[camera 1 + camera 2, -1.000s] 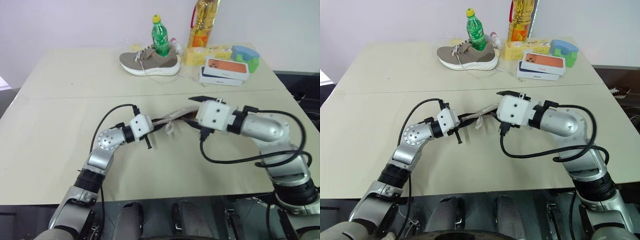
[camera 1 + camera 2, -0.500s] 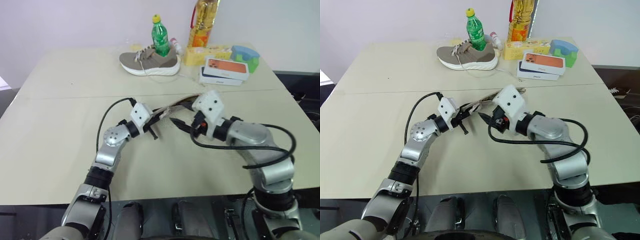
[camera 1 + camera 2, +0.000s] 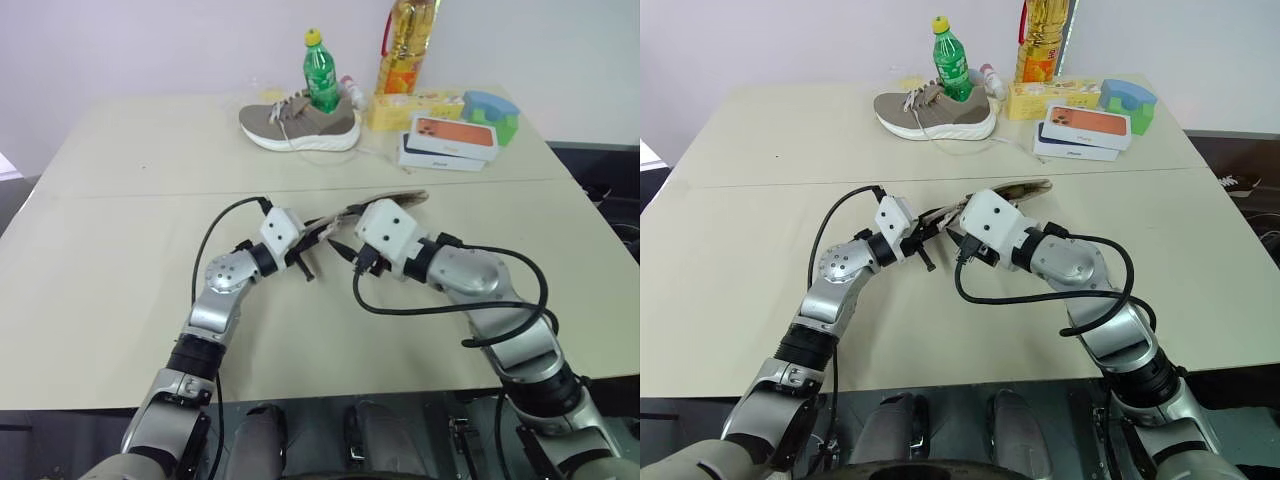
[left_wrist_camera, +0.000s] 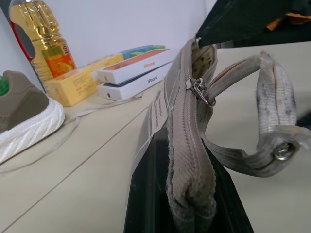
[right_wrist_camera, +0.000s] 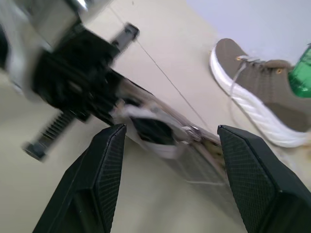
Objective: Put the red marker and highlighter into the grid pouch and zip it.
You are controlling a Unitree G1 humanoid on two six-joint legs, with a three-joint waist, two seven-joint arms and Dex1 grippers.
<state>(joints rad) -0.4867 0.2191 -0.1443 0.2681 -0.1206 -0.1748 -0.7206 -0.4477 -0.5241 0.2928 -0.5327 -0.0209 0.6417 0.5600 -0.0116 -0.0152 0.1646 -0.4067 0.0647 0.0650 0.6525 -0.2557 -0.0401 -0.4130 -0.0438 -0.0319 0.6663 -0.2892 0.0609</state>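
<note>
left gripper (image 4: 187, 204) clamped tight on the grid pouch (image 4: 182, 145) end, off the table (image 3: 120, 230) | right gripper (image 5: 170, 145) spread wide, empty, fingers either side of the zipper pull (image 4: 201, 92)

Bright even light, soft shadows; right wrist view motion-blurred, rest sharp.
</note>
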